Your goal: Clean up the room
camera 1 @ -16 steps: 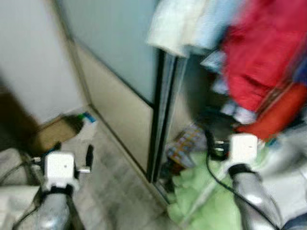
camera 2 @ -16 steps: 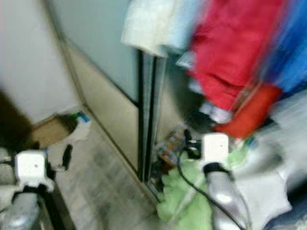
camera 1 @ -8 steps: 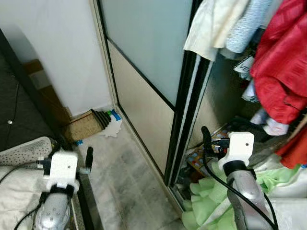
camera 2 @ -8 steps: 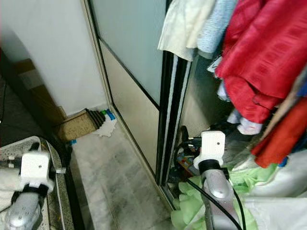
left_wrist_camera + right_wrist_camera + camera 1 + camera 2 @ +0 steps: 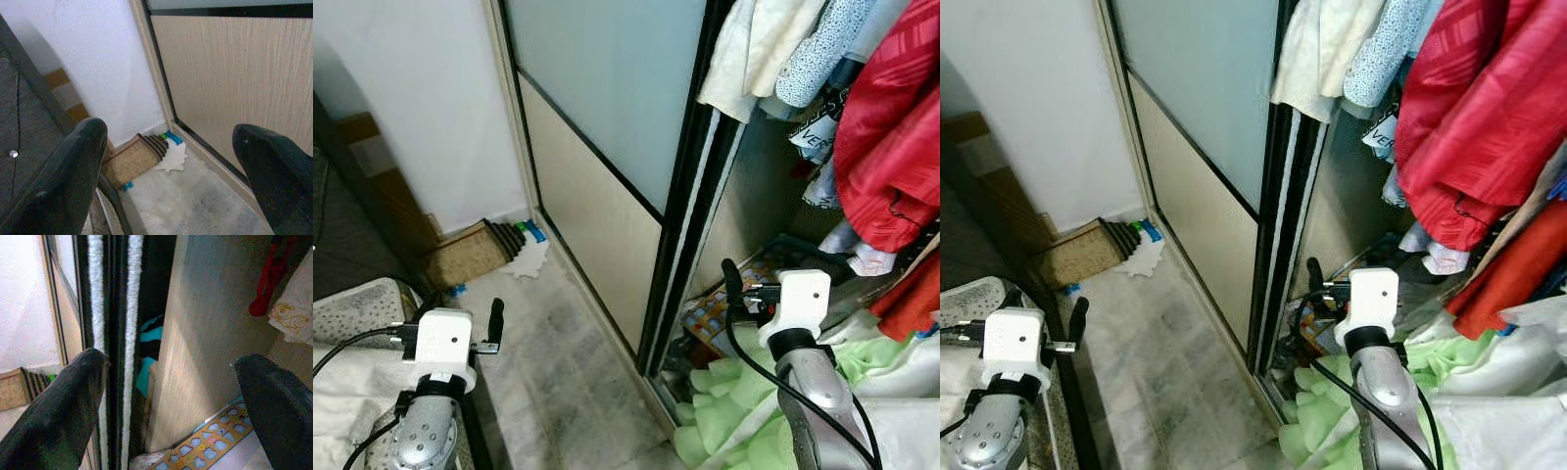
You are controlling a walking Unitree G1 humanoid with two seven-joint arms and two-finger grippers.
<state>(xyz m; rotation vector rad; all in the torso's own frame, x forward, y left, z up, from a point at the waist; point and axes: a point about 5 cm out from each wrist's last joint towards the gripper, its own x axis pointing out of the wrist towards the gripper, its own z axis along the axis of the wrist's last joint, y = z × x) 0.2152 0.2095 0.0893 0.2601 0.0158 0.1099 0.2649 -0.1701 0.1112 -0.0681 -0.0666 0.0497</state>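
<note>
Wardrobe [image 5: 607, 127] holds hanging clothes [image 5: 886, 127] above a green cloth [image 5: 729, 411]; both grippers' fingers [image 5: 73, 186] spread wide, empty

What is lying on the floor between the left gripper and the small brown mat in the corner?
In the left eye view, a small blue item lies on the grey floor between the left gripper and the brown mat.

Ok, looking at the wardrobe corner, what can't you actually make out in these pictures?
- Green cloth: cut off by the eye views' bottom edge and crossed by the right arm.
- Patterned board on the wardrobe floor: partly behind the right tool.
- Small blue and green items by the mat: too small to identify.
</note>
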